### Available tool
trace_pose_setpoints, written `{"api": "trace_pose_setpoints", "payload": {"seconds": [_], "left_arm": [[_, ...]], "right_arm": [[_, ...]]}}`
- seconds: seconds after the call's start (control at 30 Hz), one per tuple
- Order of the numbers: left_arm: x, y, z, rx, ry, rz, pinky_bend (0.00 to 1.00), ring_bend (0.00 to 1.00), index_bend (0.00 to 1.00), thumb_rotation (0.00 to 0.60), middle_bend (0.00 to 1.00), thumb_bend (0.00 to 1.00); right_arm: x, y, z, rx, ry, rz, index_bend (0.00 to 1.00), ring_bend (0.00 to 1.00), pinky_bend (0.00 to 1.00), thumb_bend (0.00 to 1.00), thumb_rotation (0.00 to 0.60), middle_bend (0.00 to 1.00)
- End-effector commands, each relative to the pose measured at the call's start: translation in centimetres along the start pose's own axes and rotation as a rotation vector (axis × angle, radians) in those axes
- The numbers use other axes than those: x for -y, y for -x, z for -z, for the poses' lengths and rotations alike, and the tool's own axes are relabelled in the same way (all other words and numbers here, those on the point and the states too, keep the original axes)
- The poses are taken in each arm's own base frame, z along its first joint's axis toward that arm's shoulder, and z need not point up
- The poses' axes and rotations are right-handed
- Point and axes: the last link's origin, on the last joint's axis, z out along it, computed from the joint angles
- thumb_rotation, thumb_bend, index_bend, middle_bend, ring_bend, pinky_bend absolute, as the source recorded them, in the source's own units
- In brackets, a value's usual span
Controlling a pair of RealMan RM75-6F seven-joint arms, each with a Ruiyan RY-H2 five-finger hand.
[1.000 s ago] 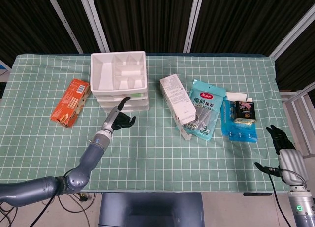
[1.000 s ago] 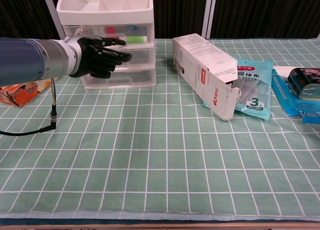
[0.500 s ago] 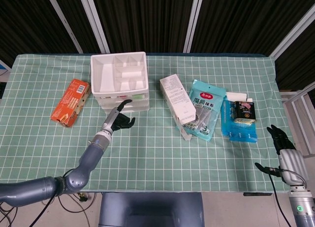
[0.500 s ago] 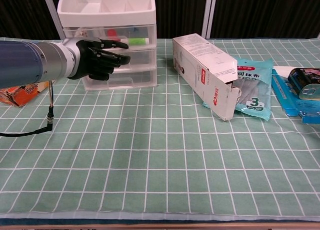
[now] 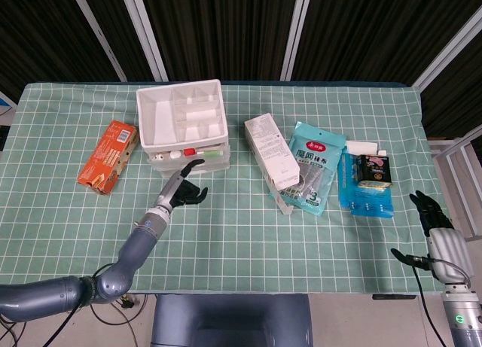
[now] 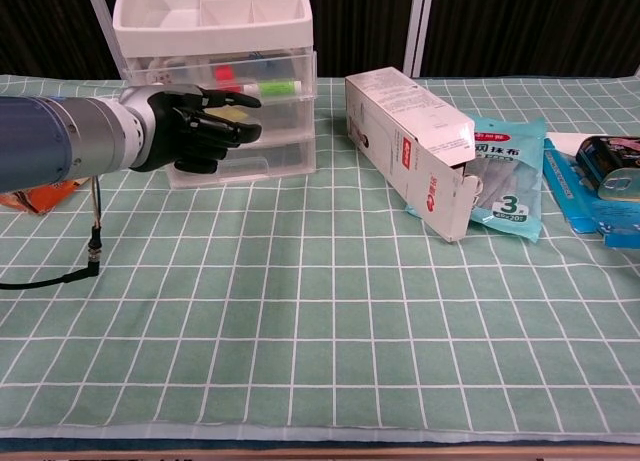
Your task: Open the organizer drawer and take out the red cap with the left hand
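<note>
The white organizer [image 5: 181,125] [image 6: 212,21] stands at the back left with an open tray on top. Its top drawer [image 5: 190,154] [image 6: 262,81] is slid partly out toward me. Inside it lie the red cap [image 5: 190,151] [image 6: 226,73] and a green marker [image 6: 270,85]. My left hand [image 5: 183,189] [image 6: 198,127] is just in front of the organizer, one finger hooked at the drawer's front edge, the others curled. My right hand [image 5: 431,214] hangs off the table's right edge, fingers apart and holding nothing.
An orange snack pack [image 5: 108,156] [image 6: 38,191] lies left of the organizer. To its right a white carton [image 5: 273,153] [image 6: 412,141] lies on its side, then a teal pouch [image 5: 315,166] [image 6: 505,176] and a blue pack with a dark tin [image 5: 370,175] [image 6: 608,181]. A cable [image 6: 96,243] dangles from my left arm.
My left hand has drawn back toward me and the top drawer has slid out with it, uncovering the red cap and green marker. The right hand has stayed put.
</note>
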Motion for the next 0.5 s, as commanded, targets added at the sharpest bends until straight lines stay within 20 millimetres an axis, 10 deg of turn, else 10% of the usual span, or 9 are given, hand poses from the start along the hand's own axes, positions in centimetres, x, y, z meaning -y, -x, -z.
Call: {"api": "trace_pose_setpoints", "payload": {"seconds": [0.03, 0.5], "left_arm": [[0.3, 0.0, 0.4, -0.001, -0.001, 0.002, 1.0, 1.0, 0.14, 0.6, 1.0, 0.45], [1.7, -0.8, 2.9, -0.034, 0.037, -0.08, 1.0, 1.0, 0.14, 0.6, 1.0, 0.45]], "right_arm": [[0.0, 0.0, 0.0, 0.0, 0.0, 0.0, 0.0, 0.0, 0.21, 0.01, 0.6, 0.0], [-0.1, 0.0, 0.0, -0.002, 0.002, -0.001, 0.0, 0.0, 0.21, 0.01, 0.6, 0.0]]}}
